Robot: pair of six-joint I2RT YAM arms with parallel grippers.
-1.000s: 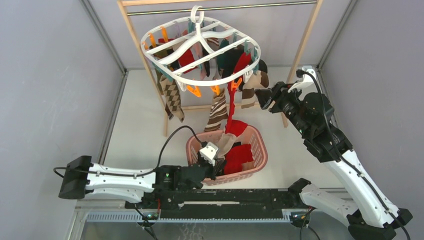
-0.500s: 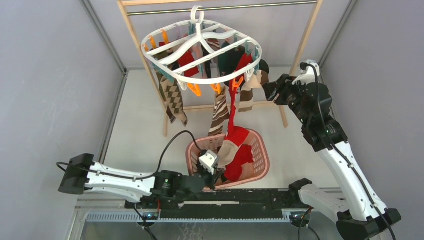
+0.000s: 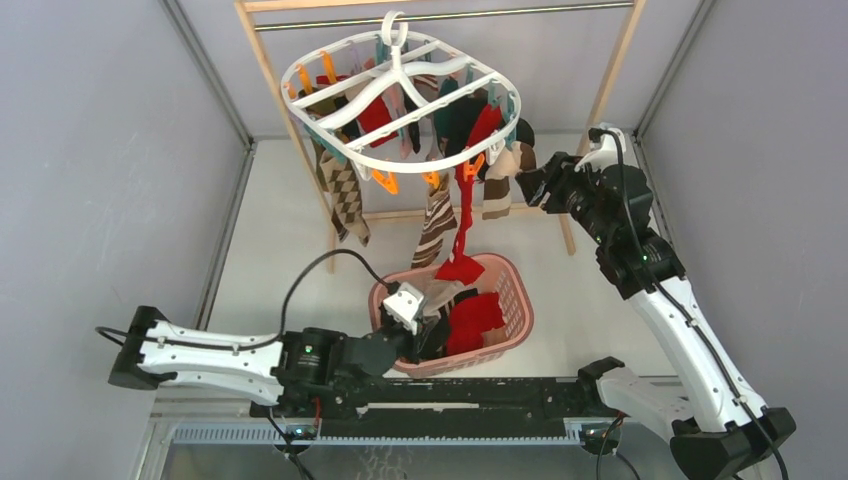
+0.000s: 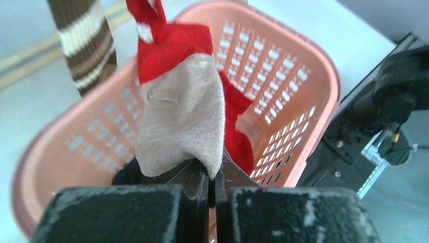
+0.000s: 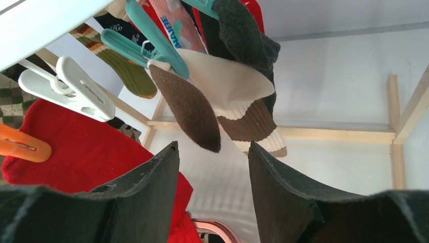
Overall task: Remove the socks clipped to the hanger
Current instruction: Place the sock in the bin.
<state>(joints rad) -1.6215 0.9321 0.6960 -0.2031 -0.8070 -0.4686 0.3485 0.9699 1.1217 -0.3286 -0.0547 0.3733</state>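
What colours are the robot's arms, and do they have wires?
The left arm and right arm are white shells with chunky black joints. A black cable loops off the left one, and another runs along the right. Each wrist has a small white camera. The jaws are rough and black.

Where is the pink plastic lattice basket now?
Top view: the basket stands at centre, below the white oval hanger, with the left gripper over its left side.
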